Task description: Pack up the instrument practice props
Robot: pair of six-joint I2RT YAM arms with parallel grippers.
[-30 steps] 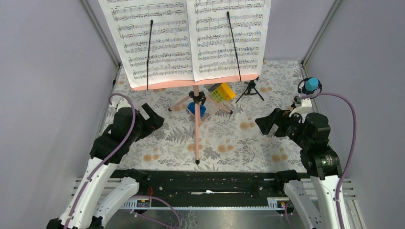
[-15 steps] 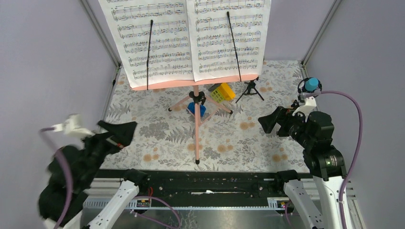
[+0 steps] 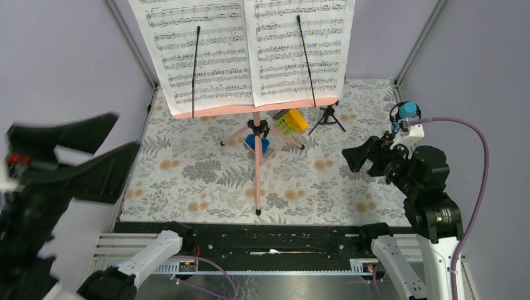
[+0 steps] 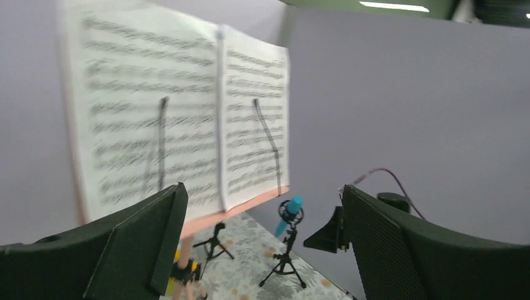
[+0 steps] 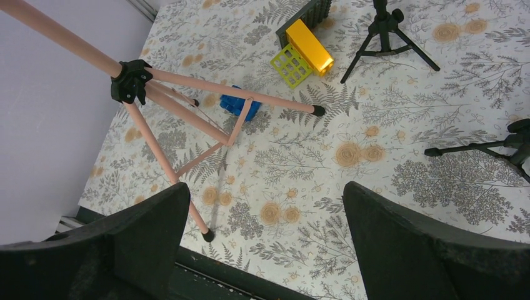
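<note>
Blue toy car (image 5: 240, 103), yellow block (image 5: 301, 55)

Cannot resolve left gripper (image 3: 127, 131): smeared, cropped at left edge — jaws probably apart. Lose sheet-music pages (image 3: 250, 50) past upper edge. Find two black tripods, one head behind pages.

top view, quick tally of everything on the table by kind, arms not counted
pink music stand: 1
sheet-music pages: 2
small black tripods: 2
blue mic: 1
blue toy car: 1
yellow-green block: 1
total: 8 (whether the tripod by the block carries a mic cannot be told)
</note>
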